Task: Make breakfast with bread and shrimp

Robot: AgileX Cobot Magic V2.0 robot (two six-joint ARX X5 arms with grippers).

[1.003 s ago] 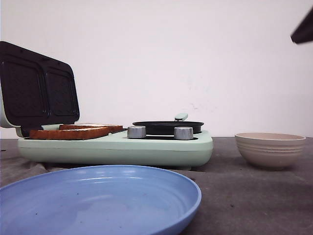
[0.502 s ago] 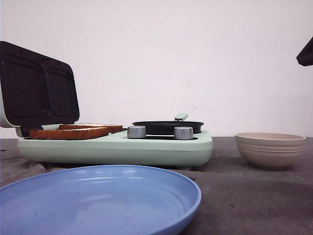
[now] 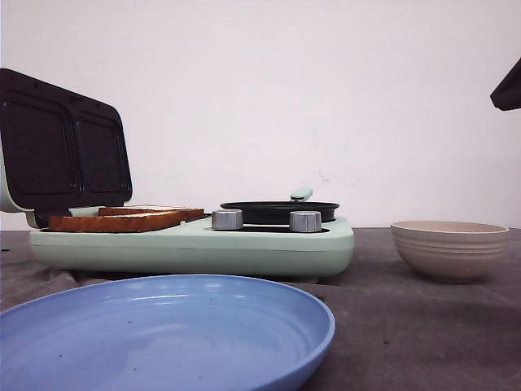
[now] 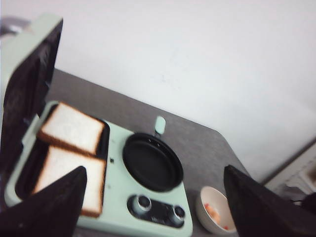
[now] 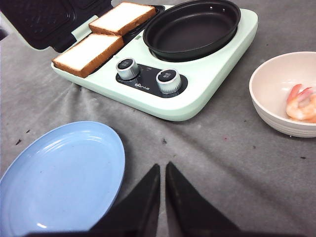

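Mint-green cooker (image 5: pixel 207 94) carries small writing between its knobs (image 5: pixel 148 78), too blurred to read. Bread (image 5: pixel 106 37) lies on its left plate, shrimp (image 5: pixel 302 102) in the beige bowl (image 5: pixel 269 106). Left end effector (image 4: pixel 153 217) spread wide; right end effector (image 5: pixel 163 170) pressed together, empty.

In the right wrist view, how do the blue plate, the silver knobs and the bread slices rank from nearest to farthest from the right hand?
1. Round blue plate, empty, closest beside the right hand.
2. Two silver knobs, on the mint-green cooker's front panel.
3. Two untoasted square bread slices, farthest, on the open grill plate.

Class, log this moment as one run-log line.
left gripper: open, empty | right gripper: shut, empty | bread: on grill | shrimp: in bowl | pan: empty
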